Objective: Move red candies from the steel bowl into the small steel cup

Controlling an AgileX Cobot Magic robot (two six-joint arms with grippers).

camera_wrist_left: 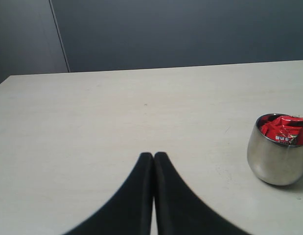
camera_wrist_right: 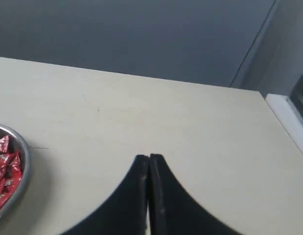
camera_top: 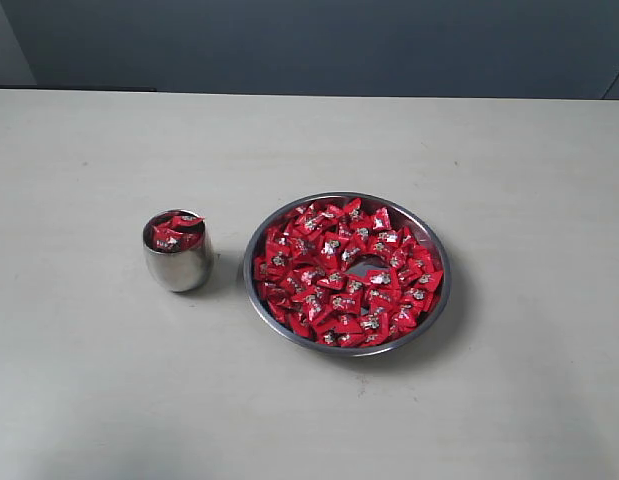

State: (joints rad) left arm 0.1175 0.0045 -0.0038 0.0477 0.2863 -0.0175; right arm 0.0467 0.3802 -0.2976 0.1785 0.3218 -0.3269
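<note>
The wide steel bowl [camera_top: 264, 235] sits right of the table's middle, heaped with red candies [camera_top: 319, 290] around a small bare patch near its centre. To its left stands the small steel cup [camera_top: 178, 266], with red candies [camera_top: 175, 232] piled to its brim. Neither arm shows in the exterior view. In the left wrist view my left gripper [camera_wrist_left: 153, 155] is shut with nothing in it, and the cup [camera_wrist_left: 277, 159] stands off to one side. My right gripper [camera_wrist_right: 149, 157] is shut and empty too, with the bowl's rim [camera_wrist_right: 24, 164] at the frame's edge.
The pale table [camera_top: 89, 400] ends at a dark wall [camera_top: 319, 40] at the back. In the right wrist view the table's side edge [camera_wrist_right: 283, 122] runs close by.
</note>
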